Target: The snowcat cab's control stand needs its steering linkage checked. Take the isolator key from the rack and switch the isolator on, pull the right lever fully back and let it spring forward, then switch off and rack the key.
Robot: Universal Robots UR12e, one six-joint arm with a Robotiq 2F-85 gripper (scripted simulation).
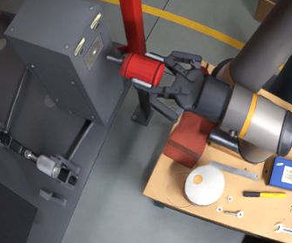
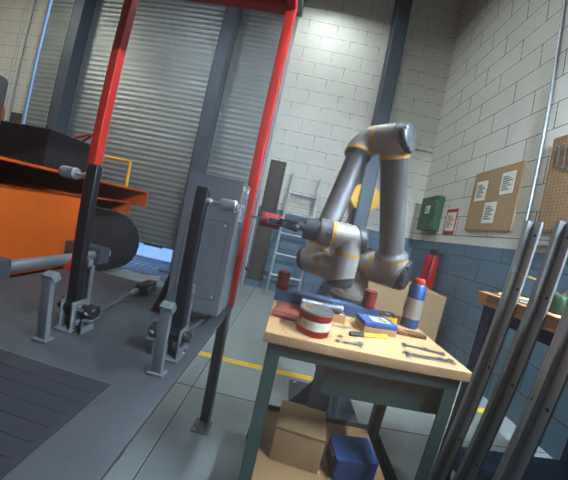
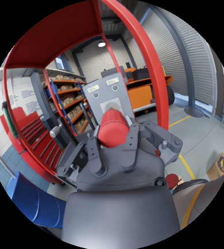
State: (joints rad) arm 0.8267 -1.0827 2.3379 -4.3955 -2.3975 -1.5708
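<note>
The grey control stand (image 1: 61, 50) sits on the raised cab floor, its end face carrying two small labelled sockets and a pale isolator plate (image 1: 93, 51). Just off that plate my gripper (image 1: 140, 74) is clamped around the red isolator key (image 1: 141, 69), whose thin metal shank points at the plate. The key's tip is close to the plate; I cannot tell whether they touch. In the wrist camera the key (image 3: 112, 128) lines up with the plate (image 3: 111, 106). Two black levers with grey knobs stand beside the stand, the nearer one (image 2: 222, 203) upright.
Behind the stand rise a red cab frame post (image 1: 131, 17) and a roller door. The workbench (image 2: 362, 343) under my arm carries a folded red cloth, a white disc (image 1: 205, 185), a blue box (image 1: 287, 173), wrenches and a marker.
</note>
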